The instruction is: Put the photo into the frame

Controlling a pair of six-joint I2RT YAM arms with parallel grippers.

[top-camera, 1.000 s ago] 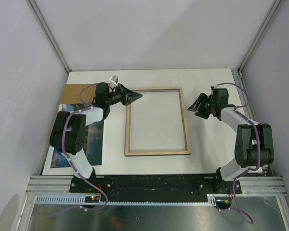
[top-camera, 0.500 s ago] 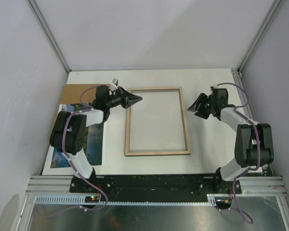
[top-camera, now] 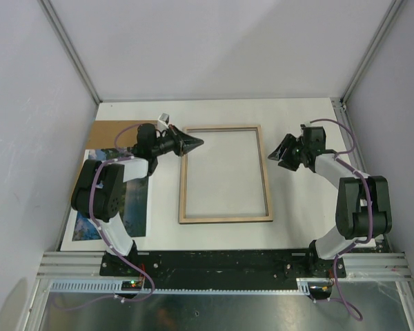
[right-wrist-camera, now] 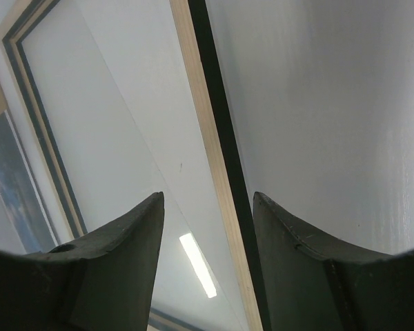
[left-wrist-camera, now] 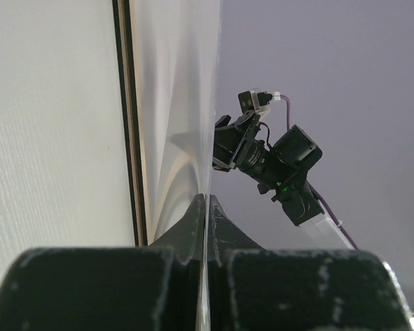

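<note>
The frame (top-camera: 224, 219) lies in the middle of the table with its pale wood reverse up. My left gripper (top-camera: 196, 143) is at its far left corner. In the left wrist view the left gripper (left-wrist-camera: 207, 200) is shut on the edge of a thin clear pane (left-wrist-camera: 179, 83). My right gripper (top-camera: 272, 155) is open just right of the frame's right rail. In the right wrist view the right gripper (right-wrist-camera: 207, 196) has that rail (right-wrist-camera: 217, 172) between its fingers, not touching. The photo (top-camera: 134, 200) lies face up at the left, partly under the left arm.
A brown cardboard board (top-camera: 110, 134) lies at the far left, partly under the photo. Grey walls close the table on three sides. The right arm (left-wrist-camera: 276, 165) shows across the frame in the left wrist view.
My left gripper has shifted slightly back to the left and down at the frame's corner. The right gripper has hardly moved.
</note>
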